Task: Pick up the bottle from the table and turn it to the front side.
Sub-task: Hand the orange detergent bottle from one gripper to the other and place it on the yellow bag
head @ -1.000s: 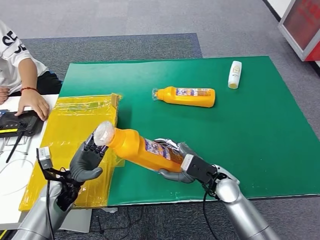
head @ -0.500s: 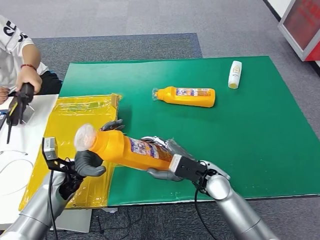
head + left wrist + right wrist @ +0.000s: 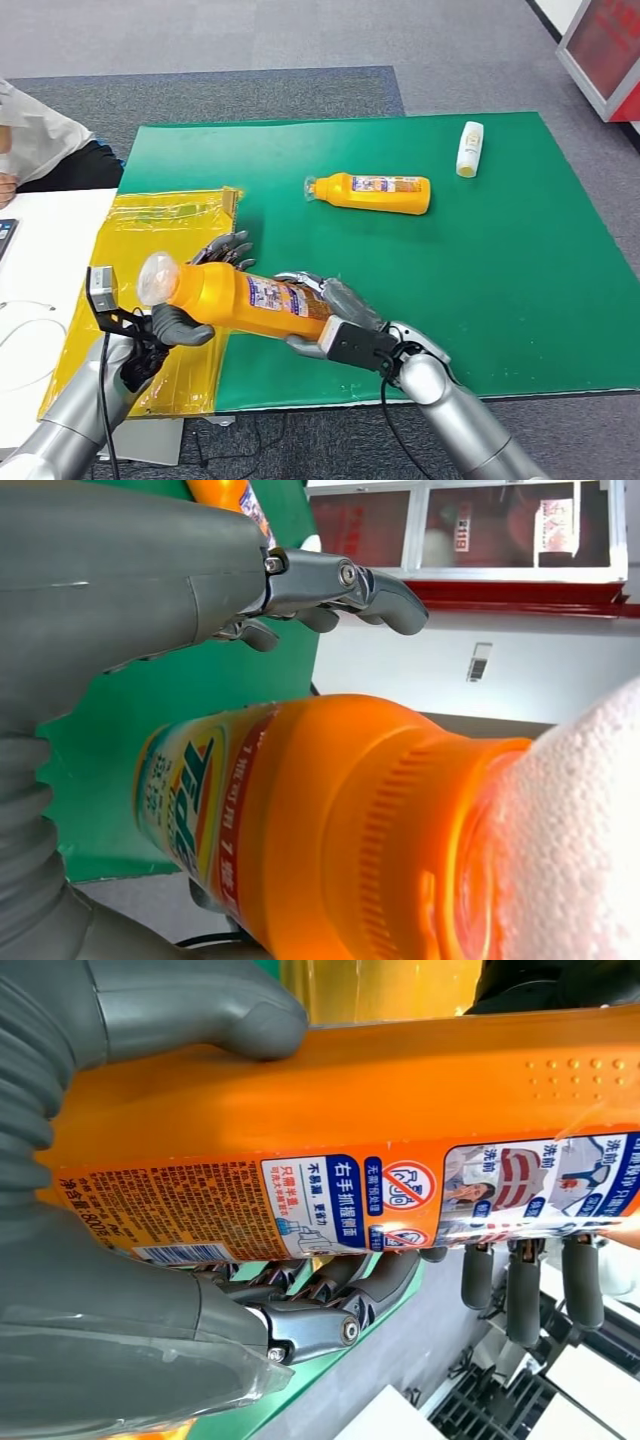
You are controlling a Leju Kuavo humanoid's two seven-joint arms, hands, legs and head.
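The orange bottle (image 3: pixel 241 298) was off the table, lying nearly level in the air above the near edge of the green mat (image 3: pixel 483 270), its clear cap (image 3: pixel 155 278) pointing toward the robot's left. The right hand (image 3: pixel 321 320) gripped the base end — thumb pressed on one side of the body, fingers curled under the labelled side, as the right wrist view showed plainly. The left hand (image 3: pixel 192 300) was at the neck end; its thumb lay along the underside of the bottle near the cap and its fingers (image 3: pixel 226 247) rose spread behind the bottle's shoulder, so it cradled the bottle, though whether it truly gripped I could not tell. In the left wrist view the fingers stood apart from the orange surface. Below the left hand lay a yellow plastic sheet (image 3: pixel 143 240). A second orange bottle (image 3: pixel 373 192) lay on its side further out on the mat, and a small white bottle (image 3: pixel 469 148) lay near the far right corner. A person (image 3: pixel 34 145) sat at the far left, beside a white table (image 3: pixel 30 300).
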